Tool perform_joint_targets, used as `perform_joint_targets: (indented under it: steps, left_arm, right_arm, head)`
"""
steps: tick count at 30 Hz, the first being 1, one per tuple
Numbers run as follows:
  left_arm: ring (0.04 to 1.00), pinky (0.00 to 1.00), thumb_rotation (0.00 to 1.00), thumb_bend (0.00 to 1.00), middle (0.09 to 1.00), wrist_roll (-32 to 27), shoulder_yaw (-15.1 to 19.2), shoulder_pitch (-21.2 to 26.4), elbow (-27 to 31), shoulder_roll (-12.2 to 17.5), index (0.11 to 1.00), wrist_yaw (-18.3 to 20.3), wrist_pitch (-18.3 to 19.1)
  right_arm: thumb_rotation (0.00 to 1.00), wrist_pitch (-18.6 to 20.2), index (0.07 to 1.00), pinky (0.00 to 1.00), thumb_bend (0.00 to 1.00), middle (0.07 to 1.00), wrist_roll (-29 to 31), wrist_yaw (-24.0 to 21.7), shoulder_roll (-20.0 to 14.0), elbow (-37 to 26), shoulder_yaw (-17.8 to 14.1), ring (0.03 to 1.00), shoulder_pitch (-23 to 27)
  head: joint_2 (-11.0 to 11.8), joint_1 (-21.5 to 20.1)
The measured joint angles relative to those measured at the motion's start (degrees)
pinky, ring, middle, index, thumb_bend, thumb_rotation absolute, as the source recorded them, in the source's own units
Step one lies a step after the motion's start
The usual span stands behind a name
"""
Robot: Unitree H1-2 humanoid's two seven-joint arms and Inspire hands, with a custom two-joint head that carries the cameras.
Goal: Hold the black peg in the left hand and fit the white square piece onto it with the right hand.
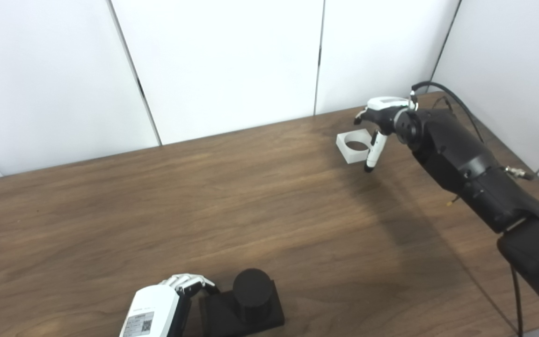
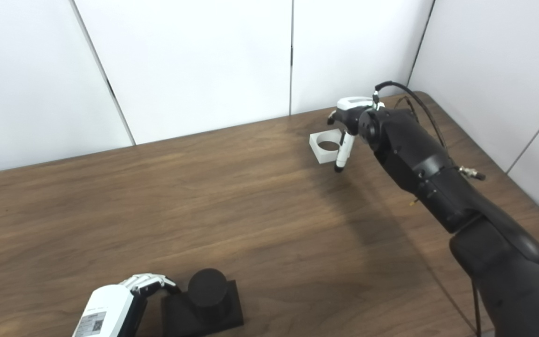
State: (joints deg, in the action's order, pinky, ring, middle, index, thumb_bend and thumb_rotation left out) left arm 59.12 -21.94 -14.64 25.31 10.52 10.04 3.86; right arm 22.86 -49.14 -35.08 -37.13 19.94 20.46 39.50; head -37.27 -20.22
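my right hand (image 1: 382, 122) fingers spread, unclenched, over white square piece (image 1: 354, 146); piece lies just left. left hand (image 1: 176, 299) touches black peg (image 1: 252, 290) base, grip unclear.

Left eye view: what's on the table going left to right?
left hand → black peg on its square black base → white square piece → right hand, at the piece's right side near the table's far edge.
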Motion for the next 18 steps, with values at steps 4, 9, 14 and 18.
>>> perform_joint_targets:
  steps: [4,9,14,18]
  left_arm:
    - [0.763,0.68,0.04,0.52,0.714,0.0,0.0,-0.3,0.2,-0.2,0.483,0.0,0.0]
    - [0.766,0.69,0.04,0.52,0.715,0.2,0.0,-0.6,0.5,-0.3,0.483,0.1,0.1]
    - [0.766,0.69,0.04,0.52,0.714,0.3,0.0,-0.7,0.6,-0.6,0.483,0.3,0.2]
    - [0.766,0.69,0.04,0.52,0.714,0.3,0.0,-0.8,0.6,-0.8,0.483,0.3,0.2]
  right_arm:
    - [0.2,-0.7,0.889,1.0,1.0,1.0,0.4,0.6,0.4,0.4,0.2,1.0,0.2]
    - [0.2,-1.1,0.871,1.0,0.98,1.0,0.6,2.0,0.5,2.3,0.4,1.0,0.8]
    - [0.21,-2.3,0.84,1.0,0.97,1.0,0.7,2.8,0.5,2.6,0.6,1.0,0.8]
    - [0.21,-2.7,0.812,1.0,0.96,1.0,0.7,3.0,0.5,3.0,0.7,1.0,0.9]
  head:
    - [-0.1,0.0]
    - [-0.2,0.0]
    - [-0.3,0.2]
    - [-0.4,0.3]
